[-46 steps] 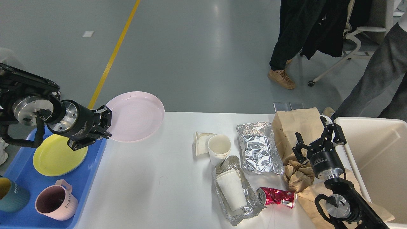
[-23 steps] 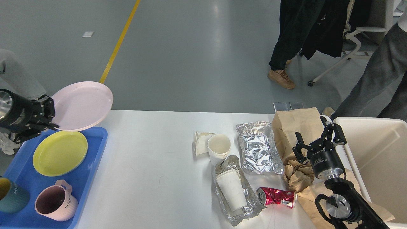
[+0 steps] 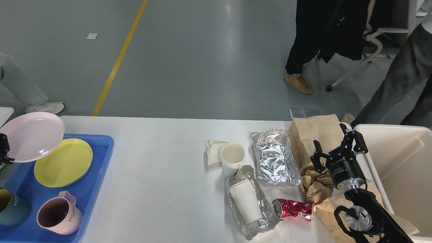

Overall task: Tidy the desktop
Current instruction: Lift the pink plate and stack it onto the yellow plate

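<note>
While right gripper (image 3: 337, 148) hovers spread above desktop (image 3: 162, 189), left gripper (image 3: 3, 150) state unclear, pink plate (image 3: 30, 136) adjoining.

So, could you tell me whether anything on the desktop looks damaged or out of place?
Yes. A crushed red can lies on its side on the desktop, and one paper cup lies tipped over on crumpled foil.

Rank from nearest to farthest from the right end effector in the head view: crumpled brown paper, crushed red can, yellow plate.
From the right end effector:
1. Crumpled brown paper, just below it.
2. Crushed red metal can, lower left, near the front edge.
3. Round yellow plate, far left in the blue plastic tray.
</note>
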